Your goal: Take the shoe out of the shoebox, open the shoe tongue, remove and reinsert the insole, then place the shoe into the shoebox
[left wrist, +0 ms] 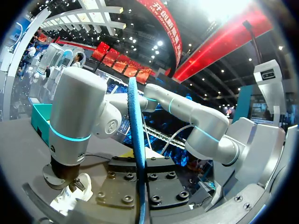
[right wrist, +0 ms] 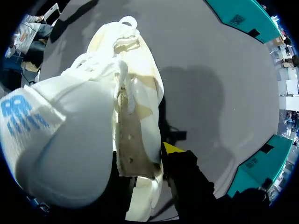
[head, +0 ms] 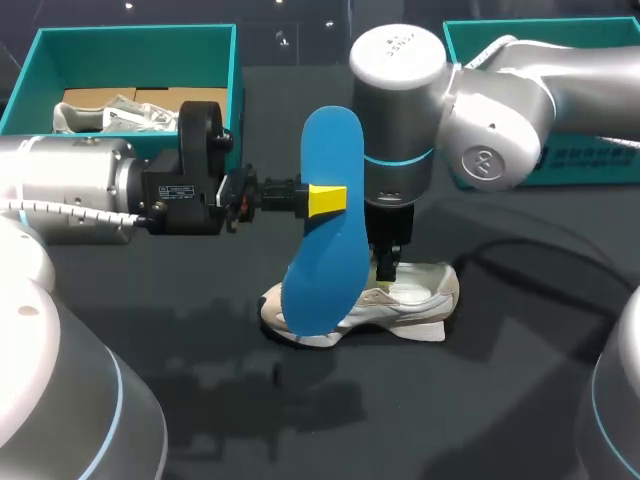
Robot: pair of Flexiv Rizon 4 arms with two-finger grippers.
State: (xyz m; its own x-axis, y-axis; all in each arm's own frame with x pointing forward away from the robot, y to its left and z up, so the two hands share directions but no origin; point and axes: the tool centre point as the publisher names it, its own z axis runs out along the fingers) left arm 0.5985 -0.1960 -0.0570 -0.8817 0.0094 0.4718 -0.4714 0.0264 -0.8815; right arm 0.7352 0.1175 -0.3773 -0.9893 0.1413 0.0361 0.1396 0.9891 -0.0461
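Holding long blue foam insole [head: 320, 275] upright, clamped in left end effector [head: 327, 200], above white-and-beige mesh sneaker [head: 425, 290] lying mid dark grey table [head: 500, 400]. Resting right end effector [head: 385, 268] at sneaker's collar; grip not discernible.

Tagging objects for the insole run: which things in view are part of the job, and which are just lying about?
Job: shoe; insole, held by left gripper; right gripper at the shoe; shoebox.
Lying about: packing paper in the shoebox; second teal box.
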